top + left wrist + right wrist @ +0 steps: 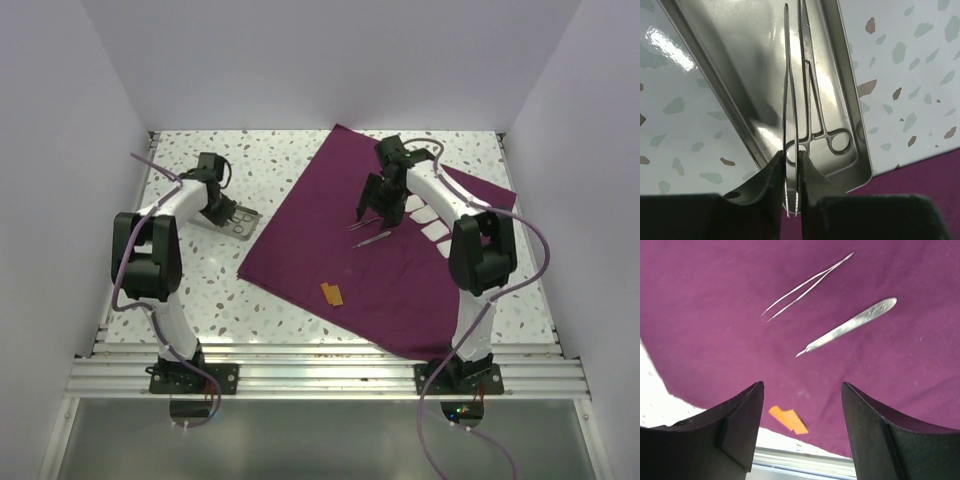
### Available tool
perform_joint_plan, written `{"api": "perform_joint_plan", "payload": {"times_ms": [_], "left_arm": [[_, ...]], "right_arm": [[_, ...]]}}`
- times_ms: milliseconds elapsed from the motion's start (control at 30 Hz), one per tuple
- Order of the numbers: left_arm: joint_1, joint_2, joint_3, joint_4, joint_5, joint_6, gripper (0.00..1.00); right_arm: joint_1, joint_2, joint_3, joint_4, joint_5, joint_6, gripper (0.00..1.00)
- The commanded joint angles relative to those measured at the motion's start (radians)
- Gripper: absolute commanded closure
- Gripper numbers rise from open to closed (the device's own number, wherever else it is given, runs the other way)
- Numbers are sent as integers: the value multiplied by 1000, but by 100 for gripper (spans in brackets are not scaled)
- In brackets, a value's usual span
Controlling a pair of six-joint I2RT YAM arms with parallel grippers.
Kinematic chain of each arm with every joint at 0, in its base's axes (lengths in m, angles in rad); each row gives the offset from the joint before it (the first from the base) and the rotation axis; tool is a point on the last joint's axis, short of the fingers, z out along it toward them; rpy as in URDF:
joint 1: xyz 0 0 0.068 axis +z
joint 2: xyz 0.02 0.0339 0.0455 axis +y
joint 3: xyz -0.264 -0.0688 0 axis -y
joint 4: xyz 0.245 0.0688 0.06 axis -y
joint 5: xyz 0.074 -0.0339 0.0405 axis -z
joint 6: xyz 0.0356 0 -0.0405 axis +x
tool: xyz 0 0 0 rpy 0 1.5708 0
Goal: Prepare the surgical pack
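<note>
Surgical pack tweezers in L tool

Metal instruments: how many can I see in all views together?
4. On the purple cloth: thin tweezers and a scalpel handle. In the metal tray: a ring-handled clamp and long tweezers. Others may be hidden.

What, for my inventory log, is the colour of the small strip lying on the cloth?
The strip is orange, clearest in the right wrist view.
</note>
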Motion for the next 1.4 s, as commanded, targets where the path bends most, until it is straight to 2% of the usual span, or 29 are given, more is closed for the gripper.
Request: {"api": "perform_joint_plan", "payload": {"times_ms": [0,33,267,367,533,667,733,767,800,900,1000,1100,1233,1367], "left_arm": [[26,1,42,0,-16,-41,75],[31,1,40,-1,-11,-44,74],[39,-11,55,-12,42,-39,40],[35,-33,40,-6,59,-18,36],[5,-63,34,-14,96,100,36],[-41,-119,-10,35,119,194,37],[-53,-140,-39,89,220,269,39],[-55,-168,-82,161,269,291,44],[-58,-185,-104,193,335,312,45],[-73,-255,-187,319,424,352,47],[-89,-278,-190,347,455,412,47],[-98,-277,-170,339,480,456,47],[-104,-281,-164,349,493,478,45],[-110,-277,-147,347,507,495,45]], "right_arm": [[-23,51,36,20,23,52,34],[-29,66,44,11,32,86,35],[-32,137,107,-52,133,181,36],[-32,144,97,-20,123,201,38],[-32,143,105,52,146,246,41],[-32,195,165,12,160,295,44],[-31,203,168,9,170,325,46],[-32,204,162,15,178,336,47],[-31,209,157,23,198,345,49],[-34,226,163,32,203,358,52],[-32,253,186,18,210,369,54],[-31,263,186,18,213,384,62],[-26,276,182,26,219,395,65],[-22,296,189,24,212,401,72]]}}
